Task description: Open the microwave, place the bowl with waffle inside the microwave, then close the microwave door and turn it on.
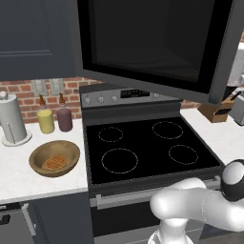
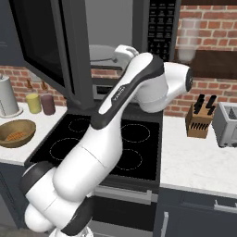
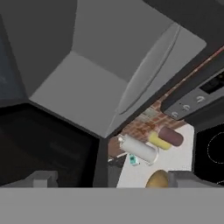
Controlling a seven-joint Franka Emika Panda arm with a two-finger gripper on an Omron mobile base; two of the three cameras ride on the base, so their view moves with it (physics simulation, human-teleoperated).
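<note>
The microwave (image 2: 161,28) hangs above the stove with its cavity exposed and a glass turntable inside. The microwave door (image 1: 143,38) stands swung wide open toward the left, its black glass facing out. In the hand view my gripper (image 3: 116,181) is open and holds nothing; it looks into the grey cavity of the microwave (image 3: 109,57), with the microwave door (image 3: 43,144) beside it. The brown bowl (image 1: 54,157) sits on the white counter left of the stove, with the waffle (image 1: 55,163) lying in it. From the right the bowl (image 2: 16,133) shows far below and left of my hand.
A black stove (image 1: 143,147) lies under the microwave. A paper towel roll (image 1: 12,119), a yellow jar (image 1: 45,121) and a maroon jar (image 1: 64,119) stand behind the bowl. A knife block (image 2: 199,119) and a toaster (image 2: 227,124) stand on the right counter.
</note>
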